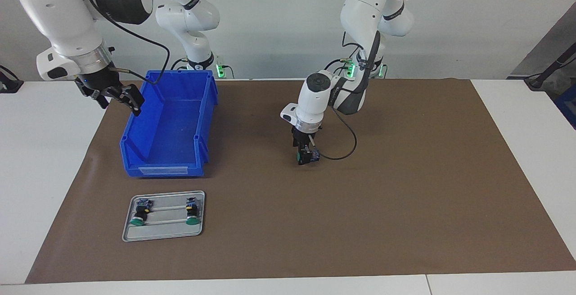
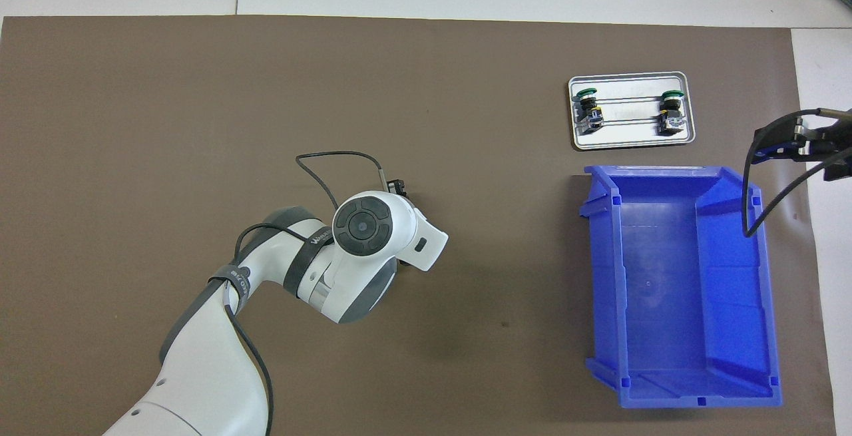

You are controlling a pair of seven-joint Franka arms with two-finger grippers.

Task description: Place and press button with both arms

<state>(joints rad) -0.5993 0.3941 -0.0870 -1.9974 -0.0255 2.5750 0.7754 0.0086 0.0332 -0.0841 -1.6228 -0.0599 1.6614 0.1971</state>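
The left arm bends down over the middle of the table, its left hand [image 1: 305,154] pointing straight down, fingers starting to close. The right arm waits raised, its right hand [image 1: 118,97] pointing down, fingers spread.
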